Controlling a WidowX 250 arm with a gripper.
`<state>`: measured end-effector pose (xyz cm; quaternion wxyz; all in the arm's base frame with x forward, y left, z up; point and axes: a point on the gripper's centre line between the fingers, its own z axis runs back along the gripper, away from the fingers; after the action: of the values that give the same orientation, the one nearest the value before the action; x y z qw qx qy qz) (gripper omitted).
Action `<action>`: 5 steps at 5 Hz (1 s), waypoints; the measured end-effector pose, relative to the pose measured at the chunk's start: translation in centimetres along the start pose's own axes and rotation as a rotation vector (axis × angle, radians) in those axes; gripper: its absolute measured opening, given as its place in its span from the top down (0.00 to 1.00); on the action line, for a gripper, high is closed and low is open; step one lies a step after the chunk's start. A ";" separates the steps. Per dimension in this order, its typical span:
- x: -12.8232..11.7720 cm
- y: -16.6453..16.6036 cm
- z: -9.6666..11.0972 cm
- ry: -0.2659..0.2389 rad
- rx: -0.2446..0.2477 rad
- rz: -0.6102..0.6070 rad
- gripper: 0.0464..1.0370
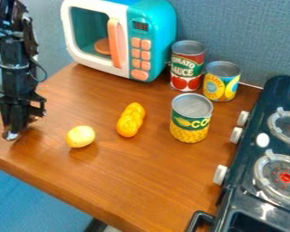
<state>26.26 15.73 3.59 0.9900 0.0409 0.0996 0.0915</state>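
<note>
The black gripper (13, 135) hangs at the left side of the wooden table, low over the surface near its left edge. Nearest to it, a short way to the right, lies a round yellow item (80, 137). Farther right is an elongated, lumpy orange-yellow item (130, 120), set at a slant. A corn can (190, 118) stands upright to the right of that. Behind it stand a tomato sauce can (186, 66) and a pineapple can (221, 81), both upright.
A teal and white toy microwave (124, 38) stands at the back against a blue-grey partition (244, 34). Along the right side is a dark toy stove (262, 181) with burners and white knobs. The wooden table (141, 181) has its front edge running down to the right.
</note>
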 end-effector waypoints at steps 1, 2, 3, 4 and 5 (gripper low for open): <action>0.2 -0.6 0.0 -0.013 -0.042 -0.003 0.71; -0.1 -0.3 -0.4 -0.015 -0.075 0.015 0.41; -0.6 -0.2 -0.8 -0.007 -0.099 0.027 0.10; -1.2 -0.3 1.2 -0.048 -0.102 0.030 0.03; -2.1 -0.7 4.0 -0.107 -0.109 0.012 0.03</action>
<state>25.15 14.43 7.88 0.9941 -0.0077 0.0409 0.1006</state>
